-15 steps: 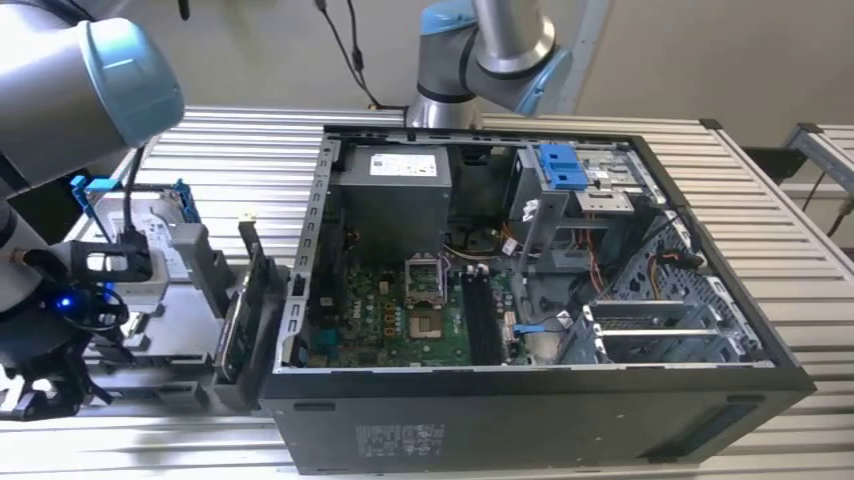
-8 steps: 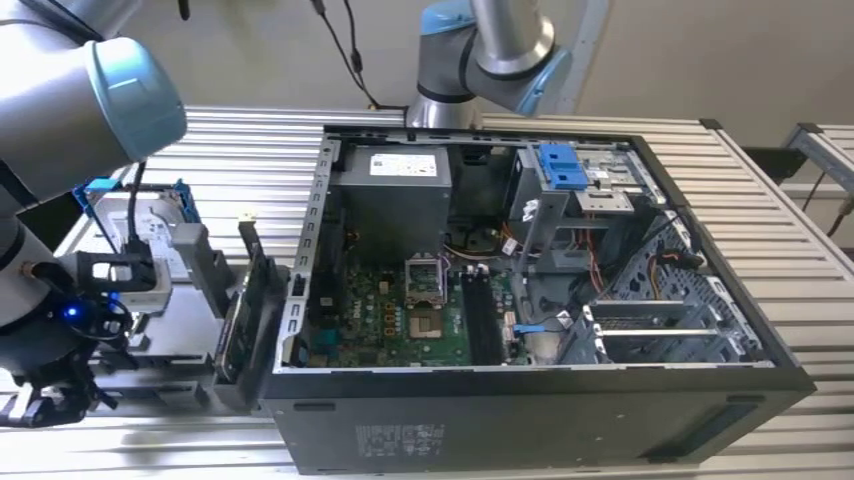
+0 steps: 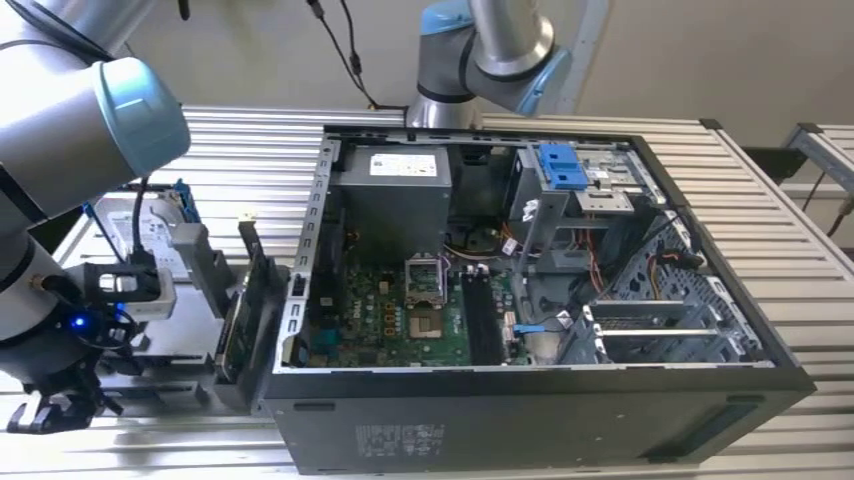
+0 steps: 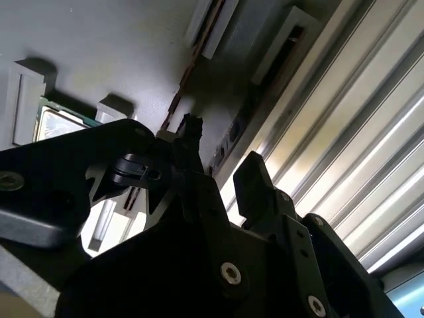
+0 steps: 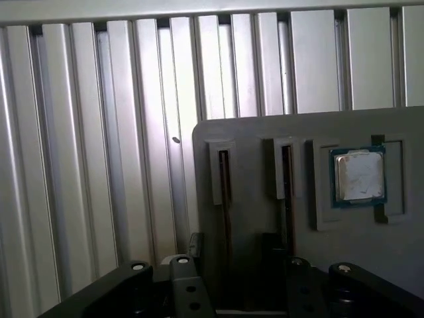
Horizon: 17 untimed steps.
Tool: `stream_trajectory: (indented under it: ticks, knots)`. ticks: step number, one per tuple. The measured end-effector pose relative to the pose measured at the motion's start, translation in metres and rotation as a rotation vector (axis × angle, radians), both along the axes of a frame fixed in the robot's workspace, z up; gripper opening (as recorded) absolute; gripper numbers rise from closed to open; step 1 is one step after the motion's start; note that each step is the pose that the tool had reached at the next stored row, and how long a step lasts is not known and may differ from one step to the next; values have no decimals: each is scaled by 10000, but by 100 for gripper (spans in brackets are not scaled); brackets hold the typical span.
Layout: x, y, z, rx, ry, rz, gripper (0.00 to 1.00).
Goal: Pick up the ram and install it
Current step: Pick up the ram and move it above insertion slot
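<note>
Claw, matte black and spread open, hangs over thin ram edge-up in grey slotted tray.

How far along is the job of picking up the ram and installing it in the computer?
Nothing looks done yet. In hand: the black gripper hovers open and empty over the grey holder plate, where what seems the ram, a thin dark stick, stands edge-on in a slot. Left: pick-up and install; the open black computer case lies apart.
</note>
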<state>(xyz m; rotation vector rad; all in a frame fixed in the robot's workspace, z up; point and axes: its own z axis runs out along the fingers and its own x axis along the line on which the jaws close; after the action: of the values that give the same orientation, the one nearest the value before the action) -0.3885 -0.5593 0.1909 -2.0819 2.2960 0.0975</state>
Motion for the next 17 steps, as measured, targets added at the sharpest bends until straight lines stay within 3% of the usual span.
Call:
stream_trajectory:
  ticks: [13, 17]
  knots:
    - [-2, 0, -4, 1, 0, 0, 48]
    - [-5, 0, -4, 1, -1, 0, 40]
